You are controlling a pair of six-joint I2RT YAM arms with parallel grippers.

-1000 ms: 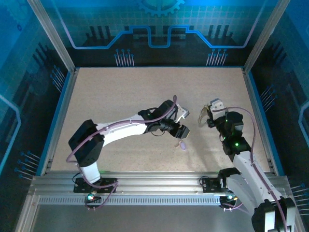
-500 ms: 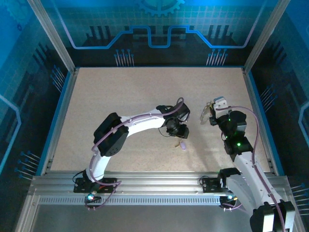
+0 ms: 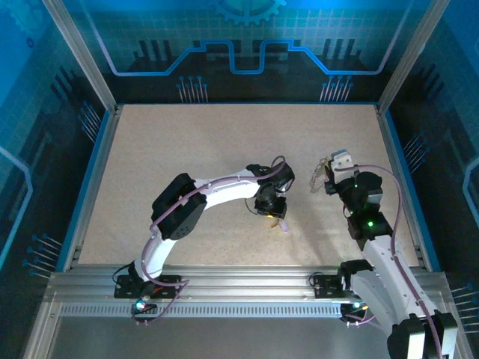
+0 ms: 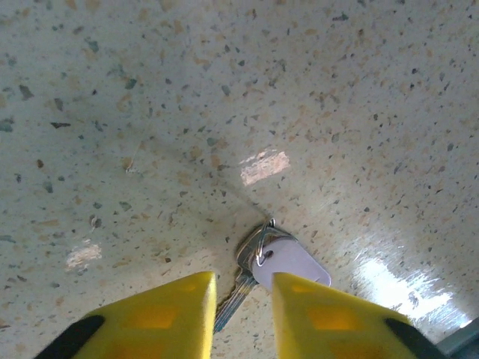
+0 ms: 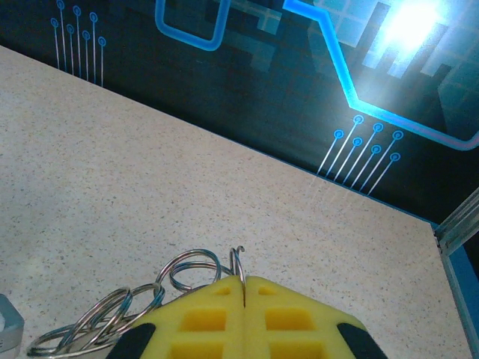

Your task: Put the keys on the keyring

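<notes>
In the left wrist view we see a lilac-headed key lying on the speckled worktop, lower centre, its blade between the narrowly parted jaws of the left gripper; whether they grip it, we cannot tell. At bottom centre of the right wrist view, the jaws of the right gripper are closed on the keyring

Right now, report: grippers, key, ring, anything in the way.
Left gripper open, astride the lilac key flat on the table. Right gripper shut on the keyring. No obstacle seen between them.
</notes>
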